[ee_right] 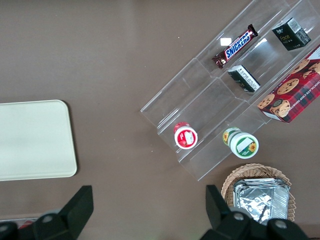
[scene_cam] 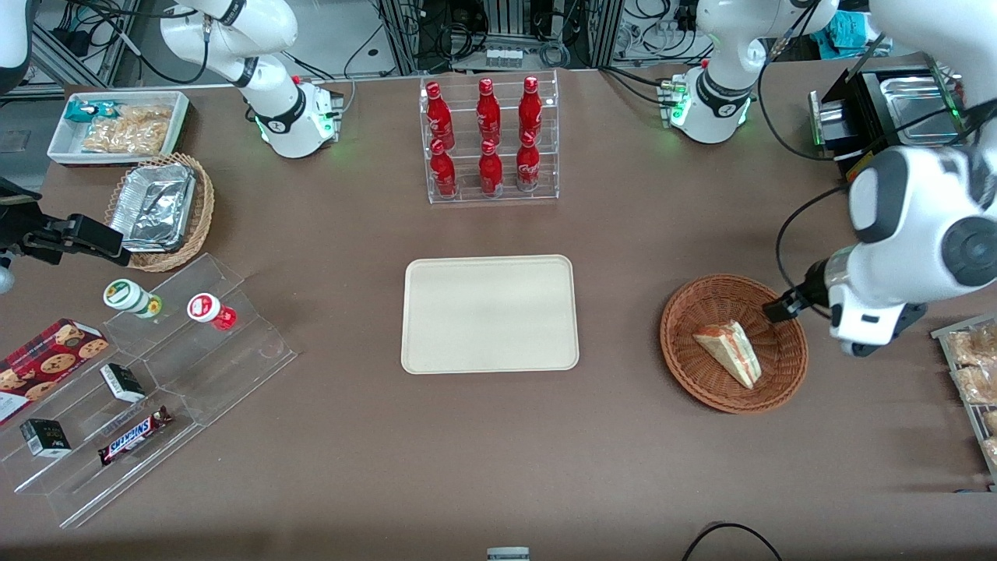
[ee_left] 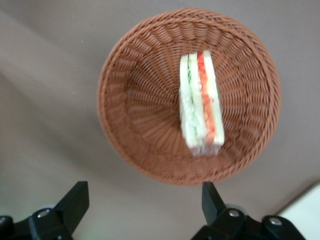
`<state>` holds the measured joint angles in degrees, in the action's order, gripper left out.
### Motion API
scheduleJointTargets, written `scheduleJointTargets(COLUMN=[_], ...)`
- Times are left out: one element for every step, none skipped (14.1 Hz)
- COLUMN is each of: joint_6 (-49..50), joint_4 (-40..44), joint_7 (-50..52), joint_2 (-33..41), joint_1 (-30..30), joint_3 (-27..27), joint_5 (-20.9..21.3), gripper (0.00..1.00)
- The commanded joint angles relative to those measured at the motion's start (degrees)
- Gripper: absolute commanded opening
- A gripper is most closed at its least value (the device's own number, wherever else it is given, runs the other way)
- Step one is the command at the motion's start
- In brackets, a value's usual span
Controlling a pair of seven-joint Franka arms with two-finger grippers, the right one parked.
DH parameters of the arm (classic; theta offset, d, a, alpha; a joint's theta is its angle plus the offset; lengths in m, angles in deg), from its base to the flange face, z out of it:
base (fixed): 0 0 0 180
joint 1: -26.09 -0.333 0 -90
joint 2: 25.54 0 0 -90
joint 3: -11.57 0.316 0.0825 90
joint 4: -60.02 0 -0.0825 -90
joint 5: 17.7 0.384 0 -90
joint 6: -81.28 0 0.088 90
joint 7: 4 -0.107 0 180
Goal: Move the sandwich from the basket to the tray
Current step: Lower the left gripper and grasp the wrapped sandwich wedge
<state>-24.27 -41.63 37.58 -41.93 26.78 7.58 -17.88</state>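
My gripper [ee_left: 145, 205] hangs above the basket [ee_left: 130, 100] edge, jaws wide open, holding nothing. Sandwich [ee_left: 201, 104] lies in the basket; tray [scene_cam: 489, 313] nearby, apparently bare, nothing blocking.

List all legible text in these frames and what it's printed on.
"SNICKERS": candy bar on the clear acrylic stand.
"Face": small black box on that stand.
Red bottles in the rack: white script, too small to read.
Cookie box, second black box, two lidded cups: print unreadable.
Sandwich, basket, tray: no text.
The gripper above the basket is open.
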Motion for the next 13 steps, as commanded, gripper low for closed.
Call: scheduleJointTargets(joint_6=[-4.2, -6.7, -9.2, -11.7, -14.6, -16.9, -19.0, -20.6, -21.7, -22.2, -22.4, -22.4, -22.4], joint_4=[0.6, 0.1, -1.4, -2.8, -4.5, -5.8, -7.1, -7.9, -8.1, -8.2, -8.4, -8.5, -8.5], joint_7=[7.6, 9.3, 10.2, 10.8, 11.2, 11.3, 11.3, 11.3, 11.3, 11.5, 11.6, 11.6, 11.7], joint_2=[-4.2, -5.4, -5.8, -6.0, -6.6, -6.9, -7.4, -7.9, -8.7, -8.9, -9.4, -9.5, -9.5], joint_1=[2.3, 2.9, 2.9, 3.0, 3.0, 3.1, 3.1, 3.1, 3.1, 3.1, 3.1, 3.1, 3.1], joint_3=[0.1, 0.1, 0.1, 0.1, 0.1, 0.1, 0.1, 0.1, 0.1, 0.1, 0.1, 0.1, 0.1], joint_5=[0.3, 0.3, 0.3, 0.3, 0.3, 0.3, 0.3, 0.3, 0.3, 0.3, 0.3, 0.3, 0.3], gripper=[1.0, 1.0, 1.0, 1.0, 1.0, 1.0, 1.0, 1.0, 1.0, 1.0, 0.99, 0.79, 0.61])
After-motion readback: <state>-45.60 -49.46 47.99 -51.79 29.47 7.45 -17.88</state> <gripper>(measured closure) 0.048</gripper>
